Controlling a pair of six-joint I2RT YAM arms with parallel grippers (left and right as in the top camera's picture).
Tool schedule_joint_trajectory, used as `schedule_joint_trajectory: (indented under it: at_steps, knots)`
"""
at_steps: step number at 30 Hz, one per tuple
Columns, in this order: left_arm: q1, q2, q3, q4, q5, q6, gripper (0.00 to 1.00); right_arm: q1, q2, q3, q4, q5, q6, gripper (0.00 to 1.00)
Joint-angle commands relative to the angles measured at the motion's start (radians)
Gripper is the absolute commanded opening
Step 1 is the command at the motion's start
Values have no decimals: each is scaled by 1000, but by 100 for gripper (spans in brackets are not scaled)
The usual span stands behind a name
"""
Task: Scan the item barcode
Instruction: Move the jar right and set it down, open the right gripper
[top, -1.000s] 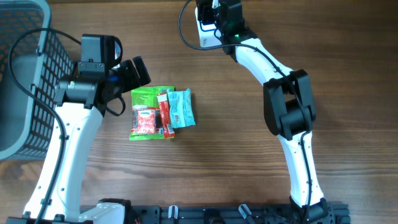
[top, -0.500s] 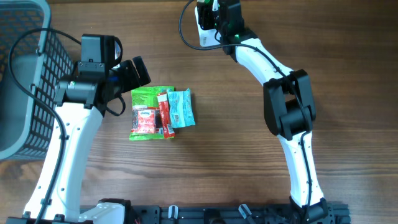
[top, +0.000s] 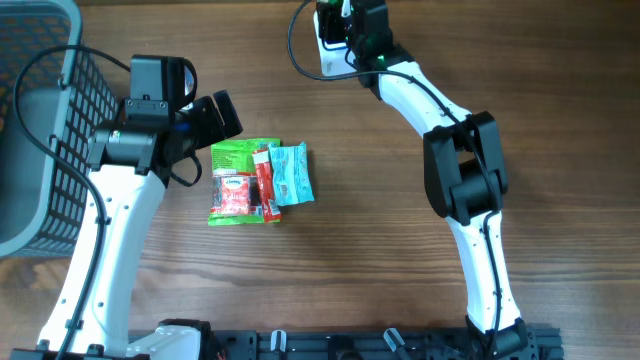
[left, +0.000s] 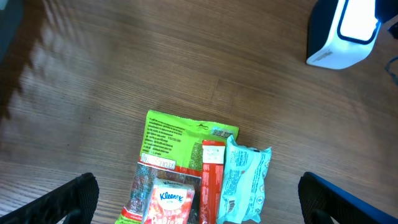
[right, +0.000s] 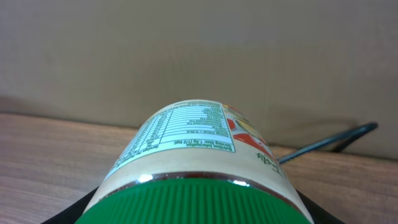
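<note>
At the far left of the tabletop, a grey mesh basket is sitting against the edge of the overhead view. Just right of it, the left arm is hanging over the wood, and its end effector is pointing toward the middle of the scene. The left wrist view is showing its two dark fingers standing as wide apart as they go, with nothing held between them.

Near the centre, right beside that end effector, four packets are lying flat in a tight cluster. A green packet is lying farthest back. A red tissue pack is overlapping its near part. A narrow red stick is lying along the right side of these two, and a pale blue packet is touching the stick on its right.

Farther right and at the far edge, a white scanner is standing well apart from the packets. The right arm is reaching out to it, and the right end effector is hovering just beside it. This end effector is gripping a jar, its black fingers pressing on either side below the ribbed green lid. The jar is lying on its side, its printed label facing up in the right wrist view. Whether the jar is touching the scanner cannot be told. A black cable is running off to the right behind it.
</note>
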Motion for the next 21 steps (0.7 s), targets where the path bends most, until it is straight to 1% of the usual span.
schedule_joint_trajectory:
  at_steps: [1,3,4,5,6,9,15,18,21]
  knots:
    - [6,-5,8,2,-13,13,100,-5,-59,0,18,9,5,40]
    - [6,-5,8,1,-13,13,100,-6,-106,0,3,-2,6,40]
    - [6,-5,8,2,-13,12,100,-6,-148,0,-34,-1,6,34]
    - [6,-5,8,2,-13,12,100,-6,-178,0,-69,0,6,31]
    - [6,-5,8,1,-13,12,100,-6,-202,0,-98,0,5,31]
    - [6,-5,8,2,-13,12,100,-14,-307,0,-253,0,5,33]
    - [6,-5,8,2,-13,12,100,-80,-492,0,-650,3,5,32]
    - [6,-5,8,2,-13,12,100,-137,-540,0,-848,2,6,32]
    - [6,-5,8,2,-13,12,100,-202,-547,0,-1031,3,5,32]
